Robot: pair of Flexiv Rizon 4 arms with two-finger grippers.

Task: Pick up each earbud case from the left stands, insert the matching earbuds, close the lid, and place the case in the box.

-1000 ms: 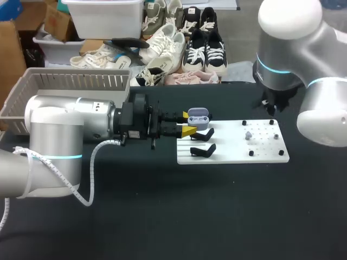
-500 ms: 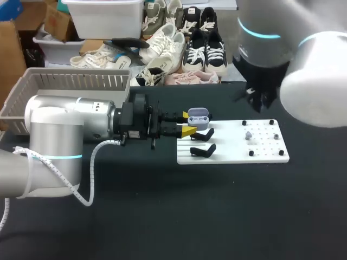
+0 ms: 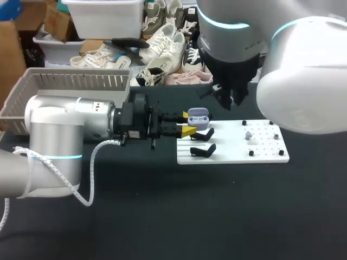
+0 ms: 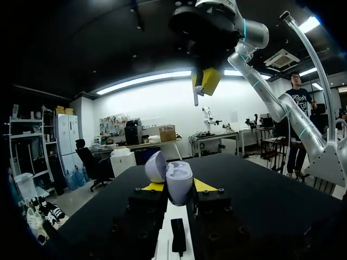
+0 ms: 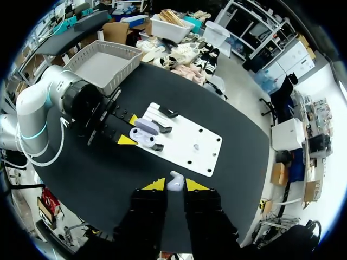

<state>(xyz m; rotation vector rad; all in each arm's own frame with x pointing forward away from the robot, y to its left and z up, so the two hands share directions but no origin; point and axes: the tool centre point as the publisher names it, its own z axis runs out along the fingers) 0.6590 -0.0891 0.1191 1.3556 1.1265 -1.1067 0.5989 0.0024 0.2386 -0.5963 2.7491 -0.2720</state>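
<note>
The open lavender plastic earbud case (image 4: pixel 179 183) is pinched by the left gripper (image 3: pixel 188 123) over the flat white board (image 3: pixel 265 150); the small white earbud (image 5: pixel 174 180), clamped in the right gripper (image 5: pixel 174 187), is held well above it

You have 1 black table (image 3: pixel 162 216) with a flat, dark top. 2 things lie directly on it. A white board (image 3: pixel 233 154) lies flat a little right of the middle, with its long side running across the table. A grey basket (image 3: pixel 70 81) with slotted walls stands at the far left corner, well apart from the board.
</note>
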